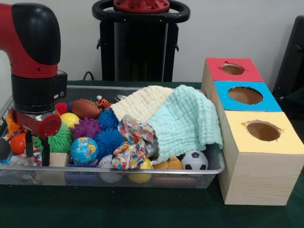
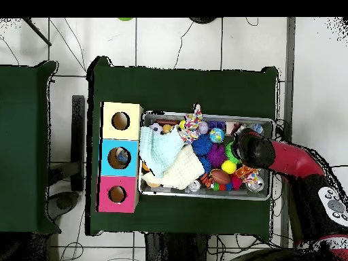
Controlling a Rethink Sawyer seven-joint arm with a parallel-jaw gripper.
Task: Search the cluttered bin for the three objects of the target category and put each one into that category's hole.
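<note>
**Jaws low in the bin's left end, nothing held**

At the far left of the front view the gripper (image 1: 36, 147) hangs low inside the wire bin (image 1: 216, 167), two thin dark fingers (image 1: 46, 153) fully parted with empty space between them. They are down just left of a wooden block (image 1: 58, 160), with an orange ball (image 1: 18, 143) on one side and a green spiky ball (image 1: 61, 141) on the other.

Mid-bin lie a globe ball (image 1: 84, 150), blue spiky balls (image 1: 108, 138) and a knotted patterned cloth (image 1: 130, 146). Further right a cream cloth (image 1: 142, 102) and a mint cloth (image 1: 186, 123) drape over the pile; a soccer ball (image 1: 194, 160) peeks out below.

Rightmost, on the tabletop (image 1: 142, 209), stands the box with red (image 1: 232, 69), blue (image 1: 245, 95) and yellow (image 1: 263, 131) holes, well away from the jaws.

The target category is not evident. Likely risks: tightly packed balls could roll or squirt from a narrow grip, and targets hidden under the cloths may be missed.
</note>
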